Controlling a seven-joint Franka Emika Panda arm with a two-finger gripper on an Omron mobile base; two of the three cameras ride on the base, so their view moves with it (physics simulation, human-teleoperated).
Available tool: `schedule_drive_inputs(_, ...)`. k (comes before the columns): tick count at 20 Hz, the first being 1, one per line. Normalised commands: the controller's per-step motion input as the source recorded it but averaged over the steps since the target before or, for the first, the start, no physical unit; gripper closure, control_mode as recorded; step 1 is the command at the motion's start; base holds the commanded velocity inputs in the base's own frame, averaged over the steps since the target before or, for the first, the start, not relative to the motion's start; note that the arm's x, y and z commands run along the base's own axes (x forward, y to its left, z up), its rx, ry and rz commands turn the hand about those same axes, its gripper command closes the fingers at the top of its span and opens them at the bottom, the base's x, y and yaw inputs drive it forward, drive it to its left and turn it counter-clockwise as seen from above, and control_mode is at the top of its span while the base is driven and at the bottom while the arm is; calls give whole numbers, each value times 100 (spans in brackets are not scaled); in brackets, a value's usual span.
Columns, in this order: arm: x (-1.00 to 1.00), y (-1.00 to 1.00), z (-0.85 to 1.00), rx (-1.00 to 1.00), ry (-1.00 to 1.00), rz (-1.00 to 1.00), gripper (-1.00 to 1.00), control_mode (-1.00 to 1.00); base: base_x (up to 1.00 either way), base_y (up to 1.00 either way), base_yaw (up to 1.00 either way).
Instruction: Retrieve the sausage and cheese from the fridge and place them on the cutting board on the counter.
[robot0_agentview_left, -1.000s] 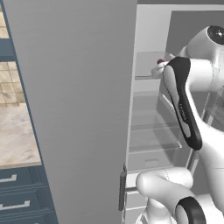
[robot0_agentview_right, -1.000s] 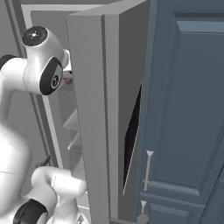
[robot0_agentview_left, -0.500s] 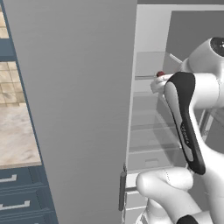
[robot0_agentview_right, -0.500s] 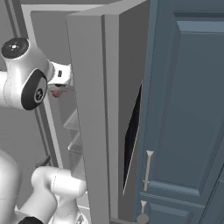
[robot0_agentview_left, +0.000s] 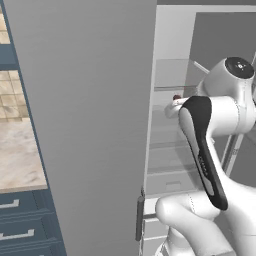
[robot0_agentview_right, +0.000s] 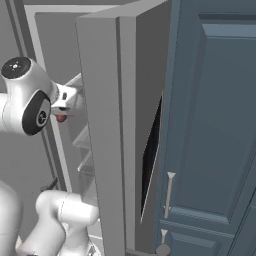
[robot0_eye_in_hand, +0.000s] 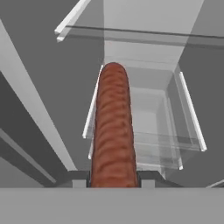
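Note:
My gripper (robot0_eye_in_hand: 113, 177) is shut on the sausage (robot0_eye_in_hand: 112, 127), a reddish-brown cylinder that sticks out lengthwise from between the finger tips. The fridge (robot0_agentview_left: 85, 125) stands with only the right door swung open. In the left base view the gripper (robot0_agentview_left: 172, 106) hangs in front of the white shelves with a bit of the sausage (robot0_agentview_left: 176, 97) showing. From the right base view the gripper (robot0_agentview_right: 62, 112) and the sausage (robot0_agentview_right: 61, 118) sit just left of the open right door (robot0_agentview_right: 105, 150). The counter (robot0_agentview_left: 17, 155) lies at far left. The cheese and the cutting board are out of view.
Glass shelves and door bins (robot0_eye_in_hand: 144, 131) lie beyond the sausage. The left fridge door stands between the arm and the counter. Blue-grey drawers (robot0_agentview_left: 20, 220) sit under the counter. A tall blue cabinet door (robot0_agentview_right: 215, 125) with a silver handle (robot0_agentview_right: 169, 195) stands right of the fridge.
The arm has drawn back from the shelf, and the gripper with the sausage has come lower. The doors have not moved.

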Motion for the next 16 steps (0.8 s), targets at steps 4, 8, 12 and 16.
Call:
schedule_drive_inputs(4, 0, 0, 0, 0, 0, 0, 100, 100, -42, 4, 3)
schedule_drive_inputs(8, 0, 0, 0, 0, 0, 0, 100, 100, -96, 38, 22)
schedule_drive_inputs(12, 0, 0, 0, 0, 0, 0, 100, 100, -83, 92, 70)
schedule_drive_inputs(16, 0, 0, 0, 0, 0, 0, 100, 100, -56, 95, 86)
